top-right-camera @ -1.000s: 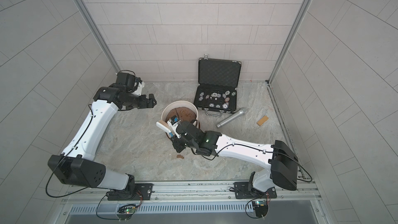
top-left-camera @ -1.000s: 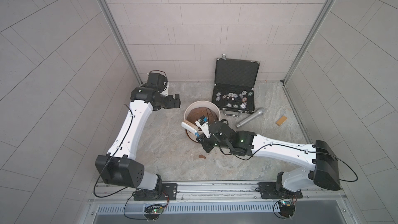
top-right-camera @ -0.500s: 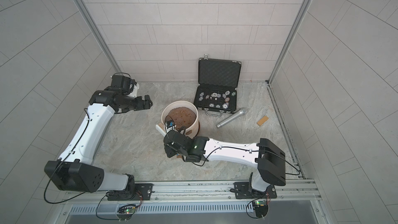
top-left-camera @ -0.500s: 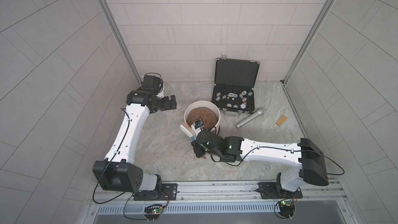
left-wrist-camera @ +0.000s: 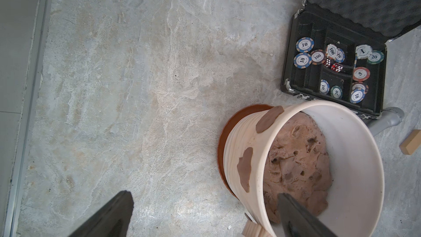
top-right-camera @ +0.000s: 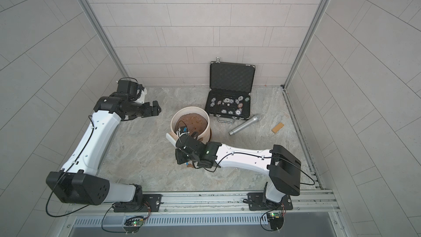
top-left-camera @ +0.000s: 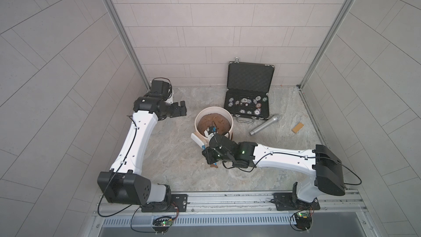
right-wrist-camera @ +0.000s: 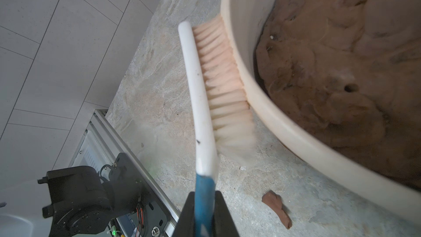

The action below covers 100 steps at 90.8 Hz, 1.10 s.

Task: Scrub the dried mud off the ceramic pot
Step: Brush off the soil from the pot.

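As right jaws clamp my brush (right-wrist-camera: 196, 87) against the ceramic pot (left-wrist-camera: 239, 137), left jaws wide, it seems heavy: brace its rim.

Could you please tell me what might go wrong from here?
The pot stands unheld, with the left gripper open and apart from it; sideways brushing may shove or tip it. The right gripper pinches the brush only by its thin handle end, so it may twist in the grip.
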Each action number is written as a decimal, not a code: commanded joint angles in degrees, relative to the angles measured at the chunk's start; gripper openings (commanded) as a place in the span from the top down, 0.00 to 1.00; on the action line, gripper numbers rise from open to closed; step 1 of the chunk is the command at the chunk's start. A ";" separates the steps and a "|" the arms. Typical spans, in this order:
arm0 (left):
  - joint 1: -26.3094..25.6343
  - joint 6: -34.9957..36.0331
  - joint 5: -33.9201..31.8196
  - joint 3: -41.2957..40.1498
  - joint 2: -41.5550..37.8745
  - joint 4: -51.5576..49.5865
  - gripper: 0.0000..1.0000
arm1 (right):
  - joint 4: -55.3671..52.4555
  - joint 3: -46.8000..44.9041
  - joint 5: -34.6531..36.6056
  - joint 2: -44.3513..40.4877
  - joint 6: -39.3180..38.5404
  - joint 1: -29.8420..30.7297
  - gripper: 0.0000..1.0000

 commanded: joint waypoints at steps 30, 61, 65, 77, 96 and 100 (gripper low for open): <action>0.54 -0.13 -0.99 -3.81 -4.39 2.84 0.00 | -13.39 -11.37 -8.24 -3.00 -18.92 8.10 1.00; -0.12 -1.36 10.51 -7.46 -5.09 4.30 0.04 | -9.73 -12.77 -9.51 -26.27 -24.27 1.22 1.00; -0.99 -0.91 9.99 -8.00 -5.01 4.15 0.08 | -9.79 -14.21 -11.16 -28.75 -27.17 -1.48 1.00; -4.83 0.70 7.60 -9.43 -5.40 3.92 0.18 | -8.76 -18.70 -24.02 -35.62 -33.57 -12.62 1.00; -11.71 0.83 2.15 -9.37 -2.61 0.03 0.25 | -5.09 -23.64 -26.99 -44.77 -36.27 -19.36 1.00; -12.69 0.54 2.16 -8.72 -1.49 -1.14 0.27 | -5.16 -23.85 -26.45 -45.58 -36.21 -19.55 1.00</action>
